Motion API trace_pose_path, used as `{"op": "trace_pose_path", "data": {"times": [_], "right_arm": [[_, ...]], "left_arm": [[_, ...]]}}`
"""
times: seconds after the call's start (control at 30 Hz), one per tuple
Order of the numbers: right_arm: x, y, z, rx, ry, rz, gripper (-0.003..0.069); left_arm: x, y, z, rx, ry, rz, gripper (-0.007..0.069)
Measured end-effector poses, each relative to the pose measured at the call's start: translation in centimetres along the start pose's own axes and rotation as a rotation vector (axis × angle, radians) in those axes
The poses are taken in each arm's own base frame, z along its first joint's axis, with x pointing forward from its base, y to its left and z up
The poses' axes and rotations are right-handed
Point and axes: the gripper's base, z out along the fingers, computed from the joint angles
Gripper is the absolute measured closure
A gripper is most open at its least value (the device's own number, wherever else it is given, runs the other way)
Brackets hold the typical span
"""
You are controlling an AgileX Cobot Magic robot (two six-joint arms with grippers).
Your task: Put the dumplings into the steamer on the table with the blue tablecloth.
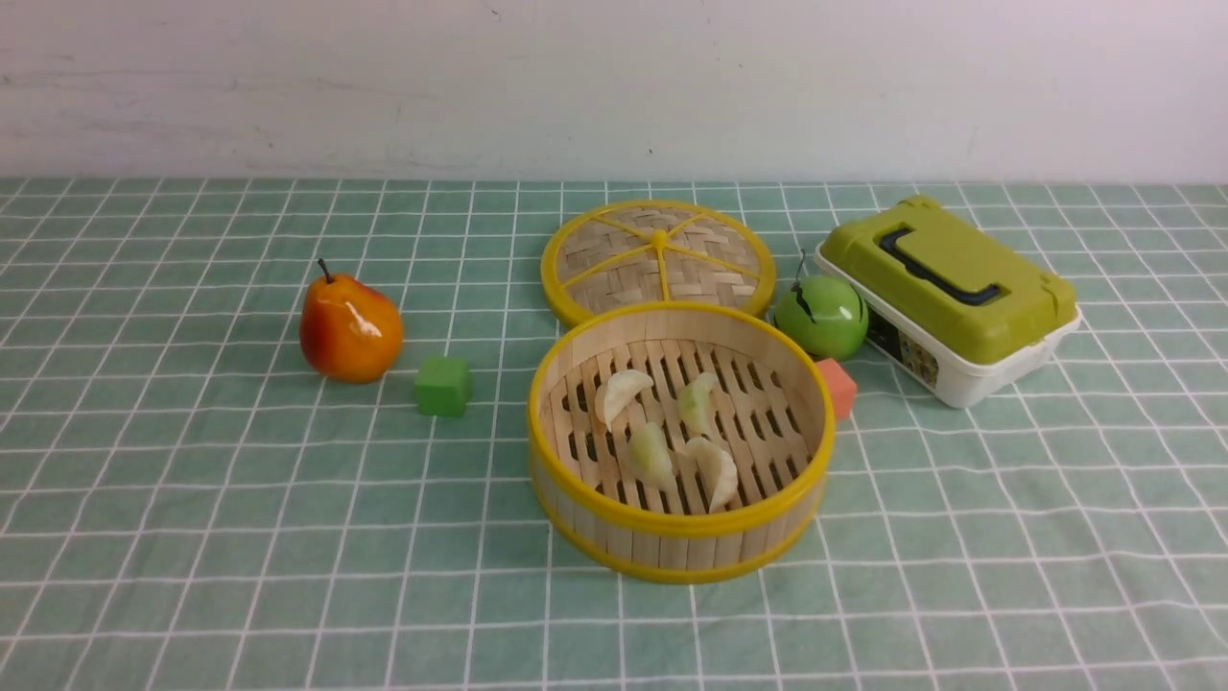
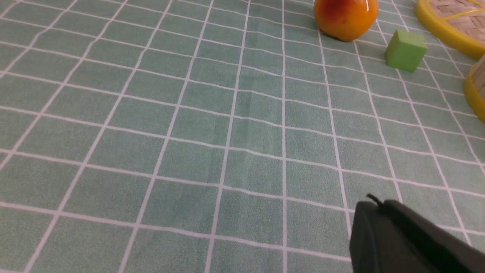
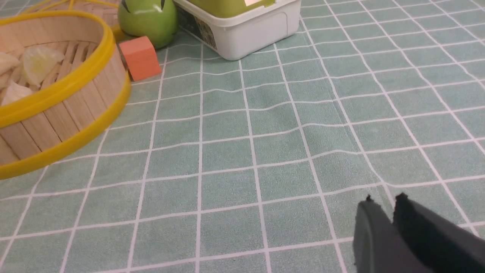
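Dumplings [image 1: 672, 437], four glossy pale pleated crescents inside the round yellow-rimmed bamboo steamer [image 1: 676, 537], we judge light, soft, slippery, best pinched across the belly; left end effector [image 2: 373, 208] together, right end effector [image 3: 382, 201] slightly apart, both empty.

The left claw [image 2: 373, 203] is dark grey and smooth, with rounded edges and a tiny pointy tip. The right claw [image 3: 382, 201] has two dark fingers, one grey and one black, with little pointy tips.

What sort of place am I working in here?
Probably a staged tabletop for practice, not a real kitchen: a checked tablecloth against a bare white wall, with a steamer among glossy toy-like fruit, a pear, and foam-like cubes such as the green cube.
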Motion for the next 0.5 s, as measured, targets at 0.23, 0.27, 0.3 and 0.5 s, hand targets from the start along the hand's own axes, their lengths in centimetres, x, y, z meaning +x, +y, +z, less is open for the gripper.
{"op": "trace_pose_path", "data": {"times": [0.23,0.27,0.3,0.5], "right_arm": [[0.0,0.0,0.0,0.0,0.0,0.0,0.0564],[0.0,0.0,0.0,0.0,0.0,0.0,0.0563],[0.0,0.0,0.0,0.0,0.0,0.0,0.0562],[0.0,0.0,0.0,0.0,0.0,0.0,0.0553]], "left_arm": [[0.0,0.0,0.0,0.0,0.0,0.0,0.0634],[0.0,0.0,0.0,0.0,0.0,0.0,0.0632],[0.0,0.0,0.0,0.0,0.0,0.0,0.0631],[0.0,0.0,0.0,0.0,0.0,0.0,0.0627]]}}
